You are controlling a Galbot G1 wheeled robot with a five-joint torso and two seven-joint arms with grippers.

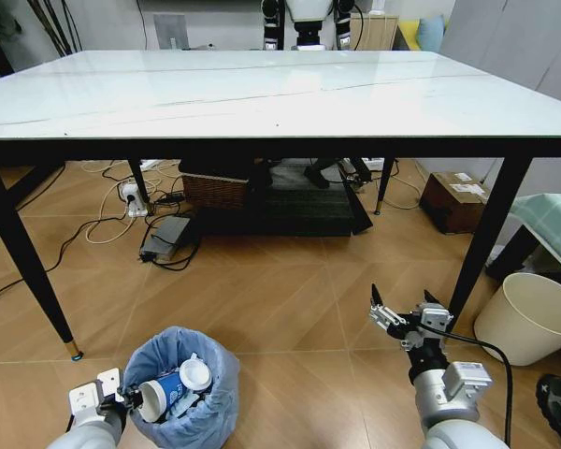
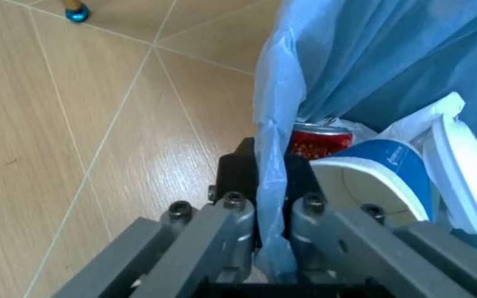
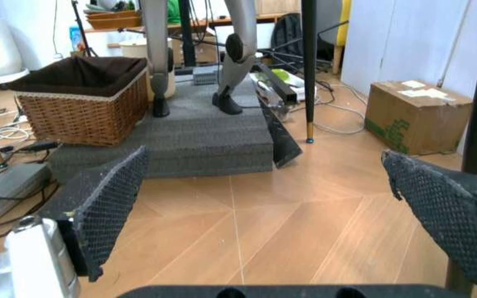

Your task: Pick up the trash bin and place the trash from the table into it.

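Observation:
The trash bin (image 1: 182, 393), lined with a wrinkly light blue bag (image 2: 371, 62), stands on the floor at my lower left, in front of the table (image 1: 262, 94). My left gripper (image 1: 128, 398) is shut on the bin's rim and liner (image 2: 270, 180). Trash lies inside the bin: a blue-white paper cup (image 2: 384, 171), a white round lid (image 2: 464, 177) and a red can (image 2: 317, 141). My right gripper (image 1: 402, 316) hangs open low over the floor at my right, with nothing between its fingers (image 3: 106, 198).
A wide white bucket (image 1: 528, 318) stands at the right beside a black table leg (image 1: 481, 238). Under the table are a wicker basket (image 3: 81, 93), a dark foam mat (image 3: 197, 133), a cardboard box (image 3: 417, 115) and cables (image 1: 103, 224).

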